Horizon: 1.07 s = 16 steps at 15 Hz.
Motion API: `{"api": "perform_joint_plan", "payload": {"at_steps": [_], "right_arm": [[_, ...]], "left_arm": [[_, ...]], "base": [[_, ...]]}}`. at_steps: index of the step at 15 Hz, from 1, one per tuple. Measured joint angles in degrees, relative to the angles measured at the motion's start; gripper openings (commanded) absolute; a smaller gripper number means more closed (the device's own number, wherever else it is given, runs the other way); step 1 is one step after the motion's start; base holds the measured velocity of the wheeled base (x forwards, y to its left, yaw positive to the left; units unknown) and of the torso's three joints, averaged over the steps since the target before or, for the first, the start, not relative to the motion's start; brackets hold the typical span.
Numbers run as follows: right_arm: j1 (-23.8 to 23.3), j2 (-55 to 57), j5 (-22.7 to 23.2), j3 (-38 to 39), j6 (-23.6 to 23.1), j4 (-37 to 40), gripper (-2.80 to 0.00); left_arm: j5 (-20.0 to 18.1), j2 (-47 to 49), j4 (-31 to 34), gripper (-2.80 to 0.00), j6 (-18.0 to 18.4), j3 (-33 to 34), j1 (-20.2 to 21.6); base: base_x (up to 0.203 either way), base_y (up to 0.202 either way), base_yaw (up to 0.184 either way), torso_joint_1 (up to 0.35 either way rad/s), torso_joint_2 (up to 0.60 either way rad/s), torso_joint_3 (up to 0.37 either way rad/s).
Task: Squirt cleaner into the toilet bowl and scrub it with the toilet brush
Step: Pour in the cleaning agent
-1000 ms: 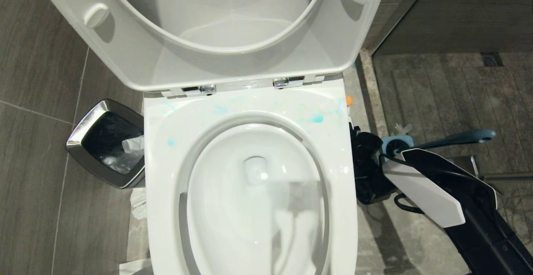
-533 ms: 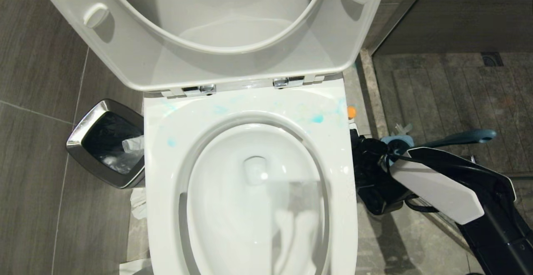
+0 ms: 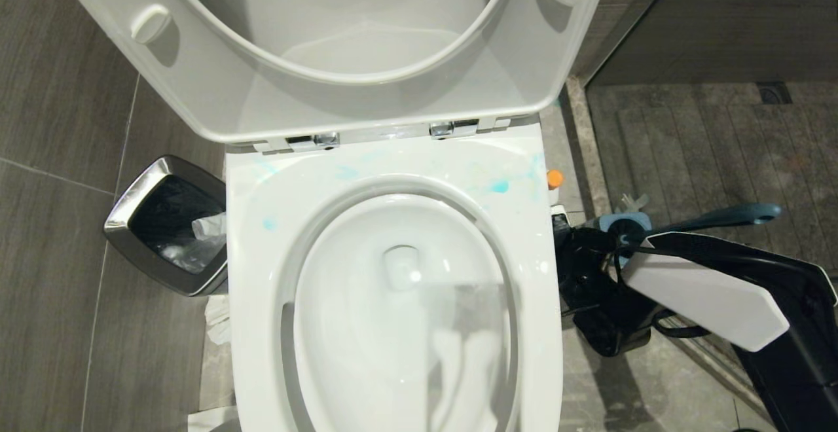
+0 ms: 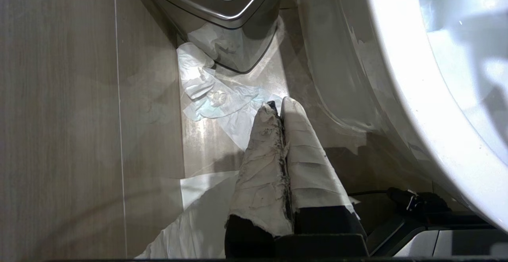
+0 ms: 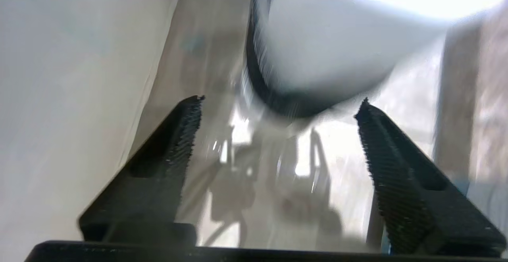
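Mostly we see the toilet bowl (image 3: pixel 393 288), seat and lid raised, blue smears on its rim around twelve o'clock. At three o'clock of it our right gripper (image 5: pixel 278 103) is low by the floor, jaws spread wide and holding nothing; its view is blurred. Of the cleaner (image 3: pixel 554 178) only the orange cap peeks past the rim. The toilet brush (image 3: pixel 720 216) is partly hidden behind the arm. At nine o'clock stands the bin (image 3: pixel 141 196). Our left gripper (image 4: pixel 281 107), wrapped fingers pressed together, hangs near crumpled paper (image 4: pixel 210 91).

The right hand (image 5: pixel 278 107), fingers (image 5: pixel 178 135) spread wide, holds nothing above the floor (image 5: pixel 274 174).
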Motion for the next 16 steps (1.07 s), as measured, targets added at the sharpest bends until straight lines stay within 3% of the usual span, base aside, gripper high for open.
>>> {"api": "perform_joint_plan", "payload": {"at_steps": [3, 6, 16], "right_arm": [[-0.05, -0.69, 0.41, 5.17, -0.04, -3.06, 0.0], [-0.96, 0.65, 1.81, 5.09, -1.07, -4.8, 0.0], [-2.91, 7.74, 6.31, -13.07, -5.78, -4.87, 0.0]], "left_arm": [[-0.01, 0.0, -0.02, -2.8, 0.05, 0.0, -0.02], [0.01, 0.0, -0.02, -2.8, 0.02, 0.0, -0.02], [0.02, 0.0, -0.02, -2.8, 0.02, 0.0, 0.01]], "base": [[0.0, 0.0, 0.0, 0.0, 0.0, 0.0], [0.0, 0.0, 0.0, 0.0, 0.0, 0.0], [0.0, 0.0, 0.0, 0.0, 0.0, 0.0]]}}
